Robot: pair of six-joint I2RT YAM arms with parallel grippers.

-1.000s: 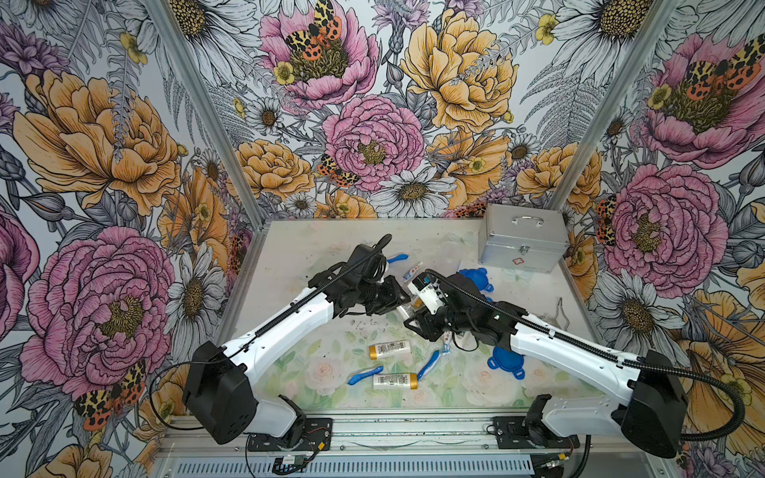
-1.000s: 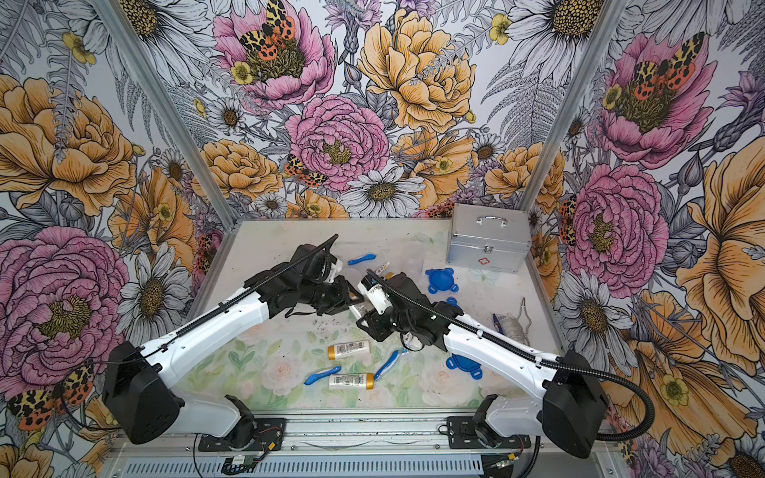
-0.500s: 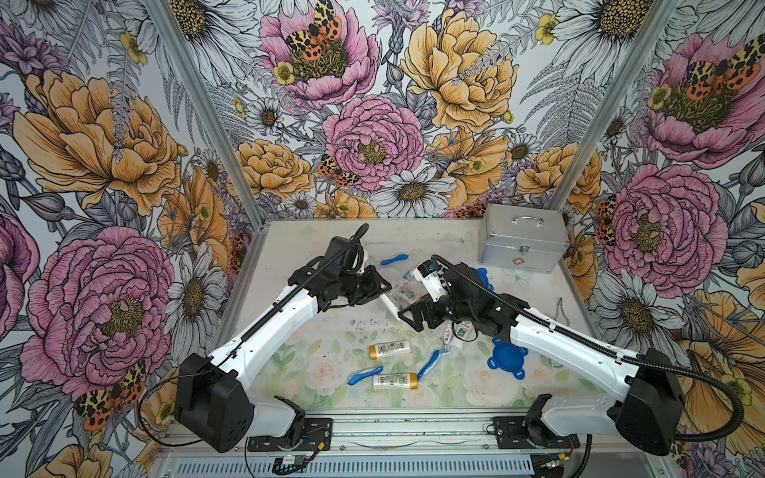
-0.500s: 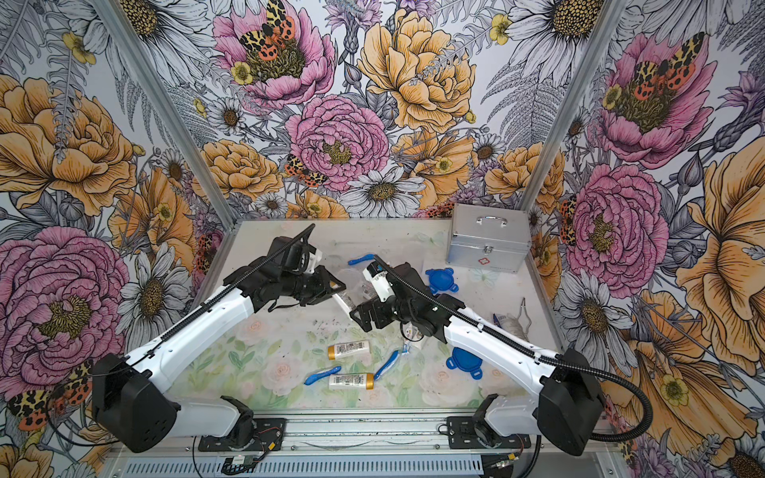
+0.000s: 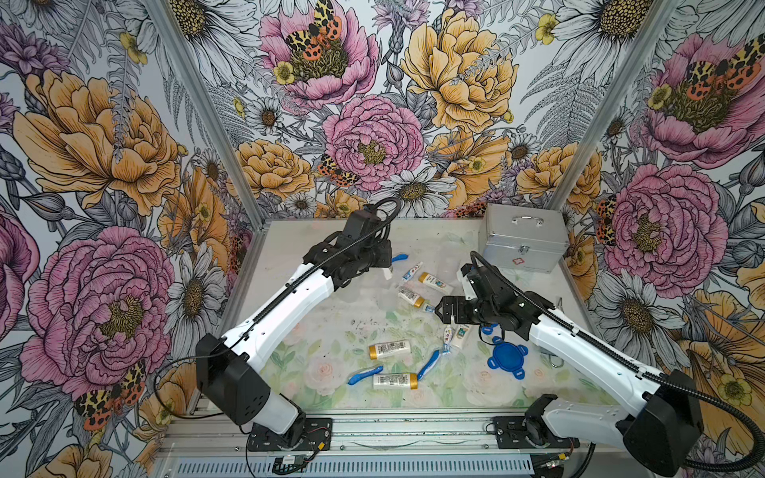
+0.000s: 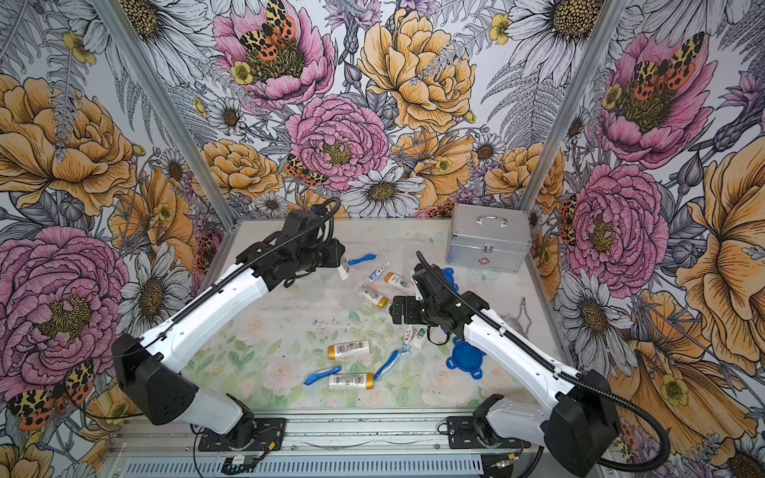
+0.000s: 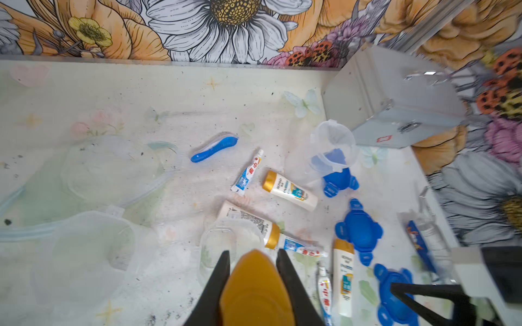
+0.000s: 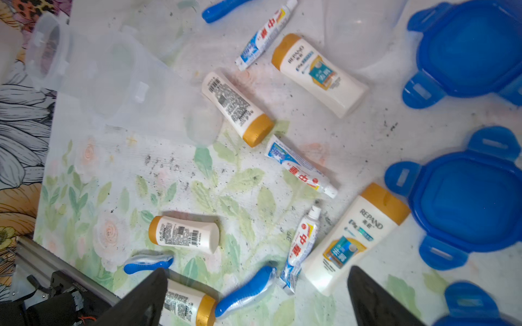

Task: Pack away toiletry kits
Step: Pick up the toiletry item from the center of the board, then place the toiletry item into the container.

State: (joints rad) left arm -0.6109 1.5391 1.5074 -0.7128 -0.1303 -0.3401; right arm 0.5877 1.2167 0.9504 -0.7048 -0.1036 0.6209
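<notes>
Left gripper (image 7: 253, 253) is recorded clamped on a bottle (image 7: 255, 285). Its gold cap fills the gap between the fingers (image 7: 219, 282), and in both top views the bottle is seen held off the table (image 5: 339, 360), toward the far side. Right gripper (image 8: 257, 269) is noted with jaws spread wide and nothing between them, hovering over the table's middle. Five other bottles (image 5: 391, 349) are found lying flat: two near the front edge, one at the middle, two further back. Three tubes (image 5: 412, 272) and three toothbrushes (image 5: 365, 374) are scattered among them. Three lids (image 8: 466, 203) are counted on the right side, all lying loose. A cup (image 7: 231, 242) is seen just ahead of the left gripper, against a lying bottle; whether they touch cannot be settled. Another cup (image 7: 333, 146) is standing upright near the case (image 5: 523, 244), which is shut and upright at the far right corner.
</notes>
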